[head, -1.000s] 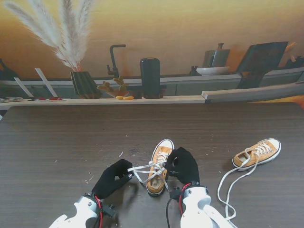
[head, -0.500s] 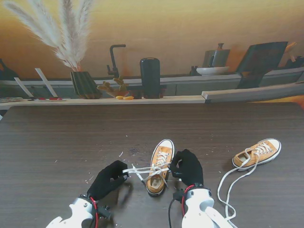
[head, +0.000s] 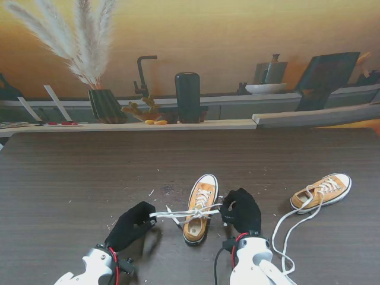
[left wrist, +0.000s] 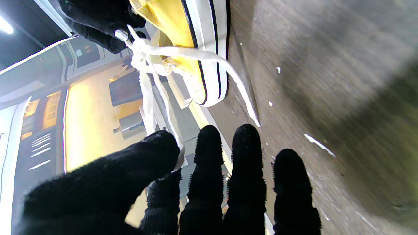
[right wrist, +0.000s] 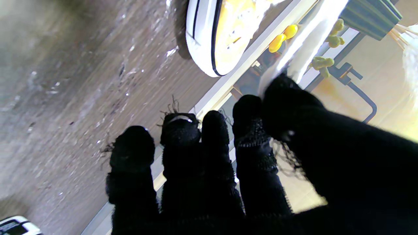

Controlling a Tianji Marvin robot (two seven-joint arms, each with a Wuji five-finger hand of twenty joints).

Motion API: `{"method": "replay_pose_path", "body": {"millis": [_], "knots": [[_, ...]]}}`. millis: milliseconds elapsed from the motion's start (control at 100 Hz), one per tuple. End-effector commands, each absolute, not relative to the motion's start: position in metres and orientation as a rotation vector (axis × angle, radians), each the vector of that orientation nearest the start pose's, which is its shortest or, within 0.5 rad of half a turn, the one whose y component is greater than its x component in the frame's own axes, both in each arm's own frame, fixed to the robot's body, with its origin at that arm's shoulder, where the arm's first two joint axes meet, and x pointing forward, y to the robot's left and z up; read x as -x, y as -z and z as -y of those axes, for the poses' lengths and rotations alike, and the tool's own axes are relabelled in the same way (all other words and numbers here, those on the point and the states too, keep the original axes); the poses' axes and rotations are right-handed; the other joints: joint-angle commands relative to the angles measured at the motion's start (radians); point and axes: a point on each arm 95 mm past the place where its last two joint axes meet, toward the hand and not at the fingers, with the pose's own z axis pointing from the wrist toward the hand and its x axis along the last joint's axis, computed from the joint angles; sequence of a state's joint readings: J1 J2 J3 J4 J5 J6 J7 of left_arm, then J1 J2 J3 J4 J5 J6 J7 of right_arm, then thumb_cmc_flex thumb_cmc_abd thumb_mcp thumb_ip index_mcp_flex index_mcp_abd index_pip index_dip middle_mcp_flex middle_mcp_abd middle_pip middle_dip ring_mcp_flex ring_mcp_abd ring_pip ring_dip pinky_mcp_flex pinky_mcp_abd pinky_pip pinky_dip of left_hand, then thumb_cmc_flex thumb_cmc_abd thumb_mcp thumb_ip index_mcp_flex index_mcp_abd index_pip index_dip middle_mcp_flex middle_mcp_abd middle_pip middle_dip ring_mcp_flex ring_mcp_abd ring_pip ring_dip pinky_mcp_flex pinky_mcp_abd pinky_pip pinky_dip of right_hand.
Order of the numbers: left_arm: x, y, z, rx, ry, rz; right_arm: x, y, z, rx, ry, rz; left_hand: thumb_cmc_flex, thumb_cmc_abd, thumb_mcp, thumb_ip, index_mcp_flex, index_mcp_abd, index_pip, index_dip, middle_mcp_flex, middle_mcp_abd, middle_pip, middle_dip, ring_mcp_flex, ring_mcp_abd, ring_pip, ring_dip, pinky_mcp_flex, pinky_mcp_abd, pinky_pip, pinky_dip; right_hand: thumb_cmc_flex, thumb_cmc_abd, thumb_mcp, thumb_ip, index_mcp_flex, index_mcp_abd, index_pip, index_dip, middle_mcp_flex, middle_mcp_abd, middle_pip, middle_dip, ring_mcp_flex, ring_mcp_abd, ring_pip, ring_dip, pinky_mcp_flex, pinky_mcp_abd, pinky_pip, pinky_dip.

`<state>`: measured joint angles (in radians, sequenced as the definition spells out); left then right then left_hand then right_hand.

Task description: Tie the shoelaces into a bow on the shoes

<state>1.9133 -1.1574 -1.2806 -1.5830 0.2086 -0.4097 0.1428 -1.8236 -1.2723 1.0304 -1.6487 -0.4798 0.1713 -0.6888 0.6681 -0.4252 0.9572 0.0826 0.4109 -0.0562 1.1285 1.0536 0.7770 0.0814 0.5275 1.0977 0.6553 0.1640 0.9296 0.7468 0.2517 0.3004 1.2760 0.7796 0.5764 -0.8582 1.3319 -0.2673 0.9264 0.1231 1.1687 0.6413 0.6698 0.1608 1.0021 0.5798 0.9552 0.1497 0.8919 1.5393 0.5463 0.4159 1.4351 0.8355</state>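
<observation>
While the stand view looks down on the dark worktop, the near shoe sits at lower centre of the frame, toe pointing away, with the left hand to its left and the right hand to its right. A white lace runs taut between the two hands across the shoe's eyelets; the hands sit on opposite sides, judged to be drawing a knot tight. The second shoe lies at right of centre, its lace trailing loose toward the lower edge, not yet tied. On the left wrist view, thumb and forefinger are closed on a lace strand, which leads to a crossing over the yellow shoe; the remaining fingers extend straight and hold nothing. On the right wrist view, the thumb presses against the forefinger on a blurred white strand, the other fingers lying together and empty; the shoe toe shows at upper centre of the frame.
</observation>
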Motion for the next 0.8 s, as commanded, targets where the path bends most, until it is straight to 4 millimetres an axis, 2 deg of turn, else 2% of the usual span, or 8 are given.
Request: {"method": "replay_pose_path", "body": {"millis": [0, 460, 790], "knots": [[-0.280, 0.403, 0.000, 2.003, 2.155, -0.902, -0.288, 0.381, -0.072, -1.774, -1.724, -0.631, 0.002, -0.006, -0.015, 0.017, 0.005, -0.012, 0.005, 0.024, -0.015, -0.001, 0.000, -0.011, -0.004, -0.001, -0.011, 0.022, -0.009, -0.013, 0.002, 0.005, 0.008, 0.007, 0.028, -0.016, -0.007, -0.001, 0.025, -0.008, 0.007, -0.001, 0.021, -0.016, 0.024, 0.007, -0.009, 0.000, 0.000, 0.017, 0.012, -0.011], [-0.279, 0.401, -0.014, 2.001, 2.110, -0.866, -0.287, 0.384, -0.062, -1.779, -1.665, -0.622, 0.004, -0.002, -0.014, 0.017, 0.001, -0.005, 0.009, 0.025, -0.018, 0.003, 0.001, -0.011, -0.006, 0.003, -0.012, 0.022, -0.010, -0.014, 0.000, 0.005, 0.030, 0.042, -0.003, -0.031, -0.017, 0.016, 0.020, -0.010, -0.001, 0.001, 0.022, -0.019, 0.020, -0.001, -0.009, 0.001, 0.003, 0.014, 0.014, -0.014], [-0.280, 0.403, -0.014, 2.015, 2.084, -0.875, -0.287, 0.385, -0.057, -1.790, -1.632, -0.638, 0.013, 0.003, -0.032, 0.011, -0.004, -0.008, 0.004, 0.020, -0.024, 0.002, 0.001, -0.013, -0.009, -0.001, -0.015, 0.021, -0.014, -0.017, -0.005, 0.003, 0.042, 0.062, -0.019, -0.040, -0.020, 0.026, 0.018, -0.010, -0.004, 0.003, 0.023, -0.022, 0.010, -0.018, 0.002, 0.009, 0.004, 0.009, 0.012, -0.016]]}}
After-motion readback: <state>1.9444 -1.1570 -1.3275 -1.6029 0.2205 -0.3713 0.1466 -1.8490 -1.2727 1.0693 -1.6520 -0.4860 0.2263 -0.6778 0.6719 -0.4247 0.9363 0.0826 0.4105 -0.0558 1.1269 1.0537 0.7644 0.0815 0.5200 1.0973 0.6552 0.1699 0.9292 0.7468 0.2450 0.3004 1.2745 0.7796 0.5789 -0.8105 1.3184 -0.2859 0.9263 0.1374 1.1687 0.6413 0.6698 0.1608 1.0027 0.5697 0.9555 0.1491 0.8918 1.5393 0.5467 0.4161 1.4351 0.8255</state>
